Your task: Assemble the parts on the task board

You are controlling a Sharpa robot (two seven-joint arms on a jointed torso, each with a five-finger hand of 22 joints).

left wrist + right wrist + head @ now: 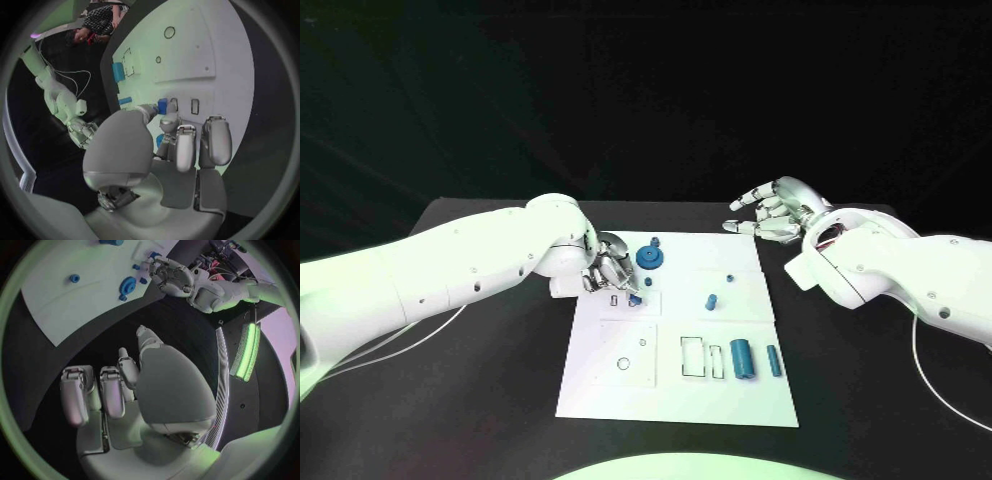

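Left hand: your left hand (607, 270) is down over the left part of the task board (678, 400), fingers curled together round a small blue part (635, 298); in the left wrist view that blue part (162, 105) sits pinched at the fingertips (169, 121), right beside two little rectangular slots in the board (206, 55)
Right hand: your right hand (769, 212) hangs over the black table (877, 400) just off the board's far right corner, fingers loosely apart and holding nothing; the right wrist view shows the same hand (125, 390) bare above the dark surface
Blue gear: you can see it (651, 262) lying on the board just beside the left hand
Loose parts: two small blue pieces (713, 300) lie mid-board; two blue cylinders (740, 360) lie by the rectangular outlines near the board's front right
Board: lies flat in the middle of the table
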